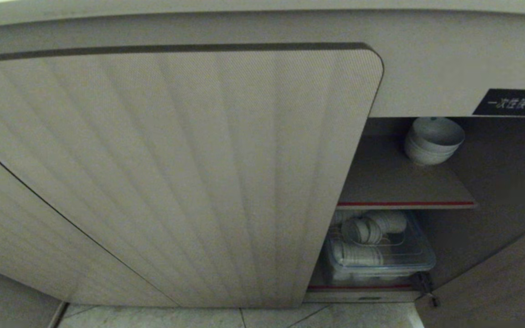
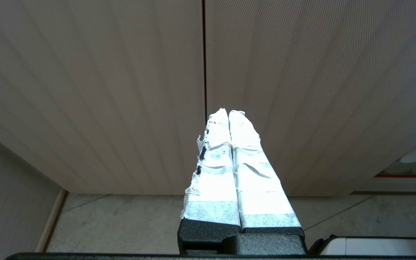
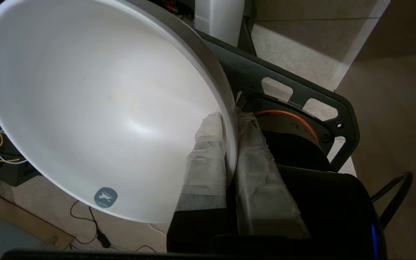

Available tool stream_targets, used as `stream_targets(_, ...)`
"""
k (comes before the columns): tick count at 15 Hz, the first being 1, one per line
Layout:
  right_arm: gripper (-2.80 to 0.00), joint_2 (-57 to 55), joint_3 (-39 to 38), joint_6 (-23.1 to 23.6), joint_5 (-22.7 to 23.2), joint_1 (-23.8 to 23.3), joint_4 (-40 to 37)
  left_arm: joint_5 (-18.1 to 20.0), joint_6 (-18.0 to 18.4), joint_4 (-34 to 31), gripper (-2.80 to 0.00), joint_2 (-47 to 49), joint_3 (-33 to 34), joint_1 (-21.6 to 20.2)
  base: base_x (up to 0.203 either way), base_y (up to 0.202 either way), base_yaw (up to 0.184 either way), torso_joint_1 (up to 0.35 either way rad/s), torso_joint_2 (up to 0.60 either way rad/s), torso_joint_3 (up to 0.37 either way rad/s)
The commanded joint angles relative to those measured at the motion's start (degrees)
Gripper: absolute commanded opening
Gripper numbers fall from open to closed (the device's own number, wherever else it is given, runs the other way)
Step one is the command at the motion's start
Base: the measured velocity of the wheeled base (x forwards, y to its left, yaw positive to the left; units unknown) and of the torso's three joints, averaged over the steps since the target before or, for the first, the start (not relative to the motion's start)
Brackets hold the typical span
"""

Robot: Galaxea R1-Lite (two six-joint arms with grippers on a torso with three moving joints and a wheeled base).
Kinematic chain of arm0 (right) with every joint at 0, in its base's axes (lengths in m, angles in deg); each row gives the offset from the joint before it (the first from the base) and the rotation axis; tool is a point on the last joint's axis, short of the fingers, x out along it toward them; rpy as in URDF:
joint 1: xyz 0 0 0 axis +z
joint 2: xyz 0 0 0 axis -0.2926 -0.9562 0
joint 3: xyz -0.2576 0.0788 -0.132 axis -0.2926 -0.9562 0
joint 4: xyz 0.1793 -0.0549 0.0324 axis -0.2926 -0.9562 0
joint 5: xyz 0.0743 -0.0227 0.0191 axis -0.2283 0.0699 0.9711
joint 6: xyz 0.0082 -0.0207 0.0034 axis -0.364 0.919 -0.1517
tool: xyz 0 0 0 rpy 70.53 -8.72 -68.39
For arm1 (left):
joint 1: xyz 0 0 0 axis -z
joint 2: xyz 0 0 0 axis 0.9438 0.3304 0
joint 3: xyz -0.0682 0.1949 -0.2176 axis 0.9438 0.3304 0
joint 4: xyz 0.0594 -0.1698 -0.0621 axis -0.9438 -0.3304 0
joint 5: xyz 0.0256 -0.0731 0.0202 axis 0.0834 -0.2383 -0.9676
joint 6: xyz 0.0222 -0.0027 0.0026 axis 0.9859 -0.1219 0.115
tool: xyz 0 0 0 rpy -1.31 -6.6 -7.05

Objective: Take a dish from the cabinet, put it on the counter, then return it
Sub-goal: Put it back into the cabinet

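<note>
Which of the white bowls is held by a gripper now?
The single white ceramic bowl, pinched at its rim by the right gripper; the stacked white bowls rest untouched on the brown cabinet shelf.

The cabinet [image 1: 176,182] doors are beige with fine vertical ribbing; its brown shelf [image 1: 394,182] has a red edge. The dish [image 3: 96,108] is plain white with a small grey-blue mark. The label [image 1: 512,102] is black with white characters.
</note>
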Motion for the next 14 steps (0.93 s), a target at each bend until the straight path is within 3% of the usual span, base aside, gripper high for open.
stream_targets(1,-2.8,-0.13,0.07,0.0,0.22,0.02,0.57,-0.03,-0.02,0.01,-2.8,0.0,0.01,0.0,0.0,0.0,0.0,0.0,0.0,0.0)
stream_targets(11,-2.8,-8.36,1.05,0.1,0.16,0.02,10.61,-0.01,-0.02,0.01,-2.8,0.0,0.01,-0.05,0.0,0.0,0.0,0.0,0.0,0.0)
stream_targets(14,-2.8,-11.05,0.95,2.73,0.48,-0.05,13.31,-0.03,-0.02,0.01,-2.8,0.0,0.01,-0.06,0.0,0.0,0.0,0.0,0.0,0.0)
